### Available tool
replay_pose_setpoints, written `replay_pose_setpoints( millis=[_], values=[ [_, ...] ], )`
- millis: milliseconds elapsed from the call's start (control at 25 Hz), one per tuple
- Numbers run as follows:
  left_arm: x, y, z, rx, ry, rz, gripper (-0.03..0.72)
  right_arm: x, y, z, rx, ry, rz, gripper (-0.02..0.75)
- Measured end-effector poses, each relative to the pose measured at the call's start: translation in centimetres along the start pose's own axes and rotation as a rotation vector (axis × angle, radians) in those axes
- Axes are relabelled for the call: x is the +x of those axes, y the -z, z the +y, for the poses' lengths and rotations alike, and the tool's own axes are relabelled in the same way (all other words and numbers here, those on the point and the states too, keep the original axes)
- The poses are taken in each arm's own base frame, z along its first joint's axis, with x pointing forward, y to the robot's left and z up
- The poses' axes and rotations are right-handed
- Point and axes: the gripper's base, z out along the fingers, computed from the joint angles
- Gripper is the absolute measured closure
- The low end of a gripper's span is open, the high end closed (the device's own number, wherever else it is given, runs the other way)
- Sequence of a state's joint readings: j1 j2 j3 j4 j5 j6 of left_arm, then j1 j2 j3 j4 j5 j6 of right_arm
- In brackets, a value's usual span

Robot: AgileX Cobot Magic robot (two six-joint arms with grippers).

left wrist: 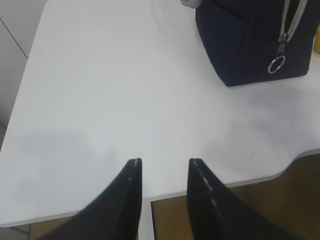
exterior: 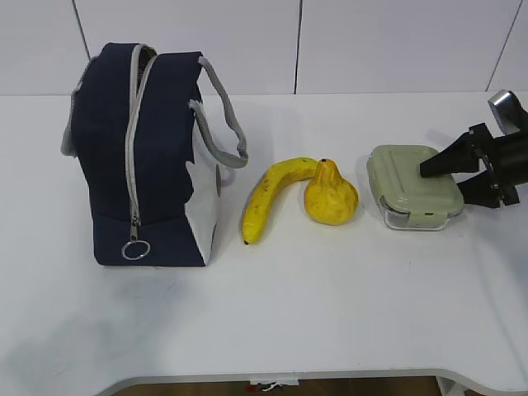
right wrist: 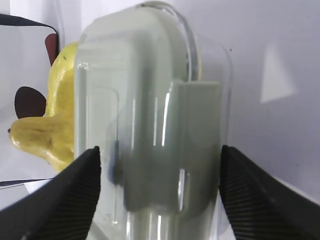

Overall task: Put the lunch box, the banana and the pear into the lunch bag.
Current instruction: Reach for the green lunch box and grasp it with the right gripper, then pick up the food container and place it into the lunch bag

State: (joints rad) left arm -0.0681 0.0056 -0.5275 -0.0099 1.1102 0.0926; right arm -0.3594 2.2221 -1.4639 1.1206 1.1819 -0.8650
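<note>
- You see the lunch bag [exterior: 148, 157] standing upright at the left part of the white table [exterior: 330, 313], with its grey zipper [exterior: 132, 140] running down the front and the ring pull [exterior: 136, 249] hanging near the bottom.
- The banana [exterior: 268, 196] lies to the right of the bag, apart from it, and its upper end is touching the pear [exterior: 331, 194].
- The pear sits between the banana and the lunch box [exterior: 412, 186], close to the box but not touching it.
- The lunch box rests on the table at the right side, its pale green lid [exterior: 408, 177] on top.
- Your right gripper [exterior: 458, 173] comes from the right edge with its jaws spread wide, one finger on each side of the lunch box end. In the right wrist view the box [right wrist: 155, 130] fills the space between the two fingers [right wrist: 70, 195], and no clear gap is visible on either side, so you cannot tell whether the fingers are pressing on it.
- Your left gripper [left wrist: 164, 167] hangs above the bare front-left part of the table, its jaws partly apart and holding nothing. The bag corner [left wrist: 250, 40] is well away from it, at the upper right of that view.
</note>
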Motion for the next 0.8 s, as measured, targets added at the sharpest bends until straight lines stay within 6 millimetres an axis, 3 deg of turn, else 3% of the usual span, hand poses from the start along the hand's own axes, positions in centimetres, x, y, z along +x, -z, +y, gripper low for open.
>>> replay_pose_setpoints(
  millis=[440,800],
  values=[
    [0.0,0.0,0.0,0.0,0.0,0.0,0.449,0.0,0.0,0.0,0.0,0.0,0.0,0.162],
    [0.0,0.0,0.0,0.0,0.0,0.0,0.449,-0.02,0.0,0.01,-0.002,0.001,-0.002,0.286]
  ],
)
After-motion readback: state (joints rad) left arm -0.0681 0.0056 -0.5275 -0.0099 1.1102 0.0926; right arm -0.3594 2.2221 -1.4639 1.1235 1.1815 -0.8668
